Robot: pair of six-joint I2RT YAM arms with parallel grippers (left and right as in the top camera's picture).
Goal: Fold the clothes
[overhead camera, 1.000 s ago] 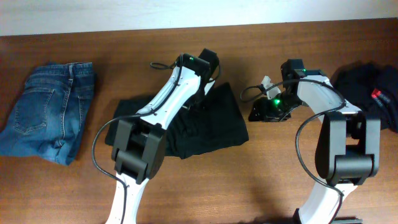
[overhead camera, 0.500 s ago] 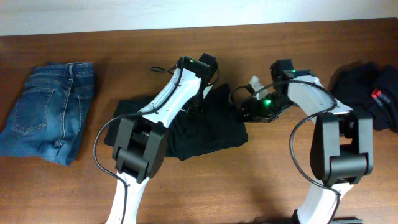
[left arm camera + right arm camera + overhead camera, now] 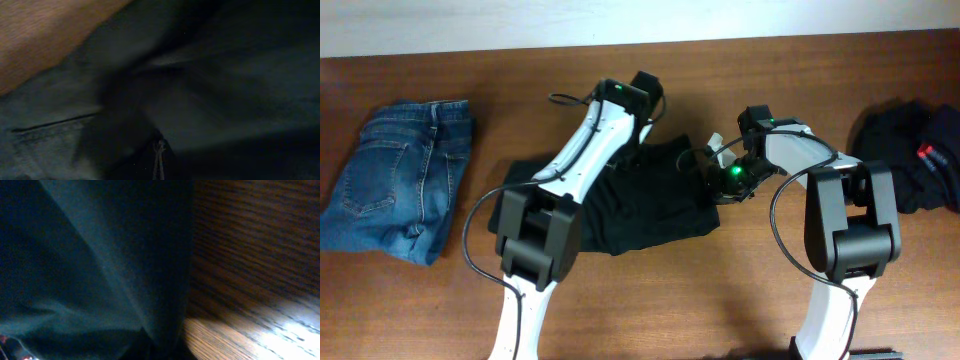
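Note:
A pair of black trousers (image 3: 650, 205) lies crumpled in the middle of the table, and it is one of the clothes. My left gripper (image 3: 640, 150) is down at its far edge. In the left wrist view the black cloth (image 3: 210, 90) fills the frame, its creases run in to the left gripper (image 3: 159, 150), and the jaws are pressed together on it. My right gripper (image 3: 710, 178) sits at the trousers' right edge. Seen from the right wrist, a fold of the cloth (image 3: 100, 270) runs down into the right gripper (image 3: 160, 350), which is shut on it.
Folded blue jeans (image 3: 400, 180) lie at the left. A heap of black garments (image 3: 900, 150) with a small red tag (image 3: 923, 153) sits at the right edge. Bare wood (image 3: 770, 290) shows along the front, and the right arm's base (image 3: 850, 250) stands there.
The right gripper has moved left from bare table onto the trousers' right edge and shut on the cloth. The left gripper closed on the far edge, which has bunched up a little.

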